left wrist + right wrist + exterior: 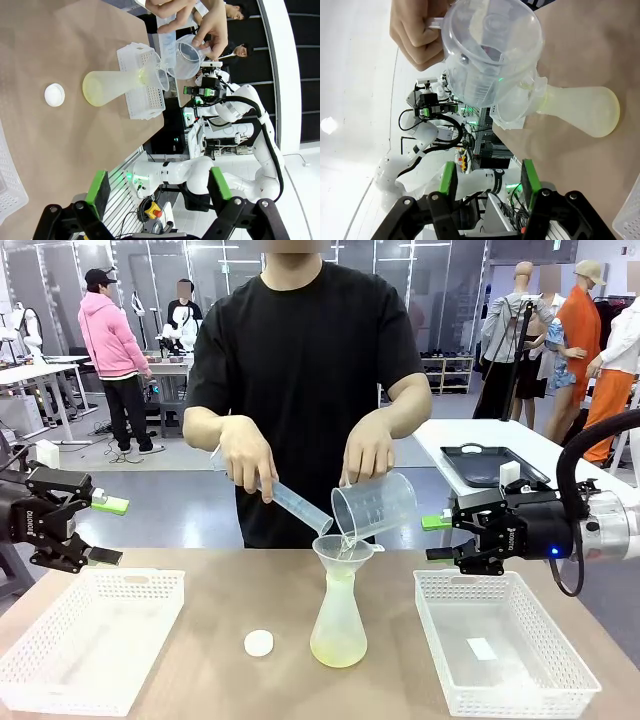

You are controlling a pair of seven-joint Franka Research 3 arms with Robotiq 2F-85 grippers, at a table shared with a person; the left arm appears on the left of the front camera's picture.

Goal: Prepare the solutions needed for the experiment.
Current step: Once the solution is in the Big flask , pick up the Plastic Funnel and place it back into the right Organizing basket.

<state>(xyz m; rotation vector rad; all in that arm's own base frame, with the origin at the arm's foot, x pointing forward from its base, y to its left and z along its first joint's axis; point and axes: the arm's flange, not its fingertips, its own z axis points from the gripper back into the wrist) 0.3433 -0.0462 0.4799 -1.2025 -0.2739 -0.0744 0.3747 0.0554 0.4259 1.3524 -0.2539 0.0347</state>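
A frosted conical flask (pixel 338 625) stands mid-table with a funnel (pixel 343 552) in its neck. A shallow layer of the pale yellow-green solutions (pixel 338 650) lies at its bottom. The person tilts a clear beaker (pixel 375 505) and a graduated cylinder (pixel 290 502) over the funnel. A white cap (pixel 259 642) lies left of the flask. My left gripper (pixel 107 530) hovers open at the left edge, well away from the flask (pixel 107 87). My right gripper (pixel 436 538) hangs open and empty to the right, its view facing the flask (pixel 580 110) and the beaker (pixel 490 45).
A white basket (pixel 100 573) sits at the front left and another (pixel 470 577) at the front right with a small white slip inside. A black tray (pixel 490 465) lies on a table behind. The person's hands are above the middle of the table.
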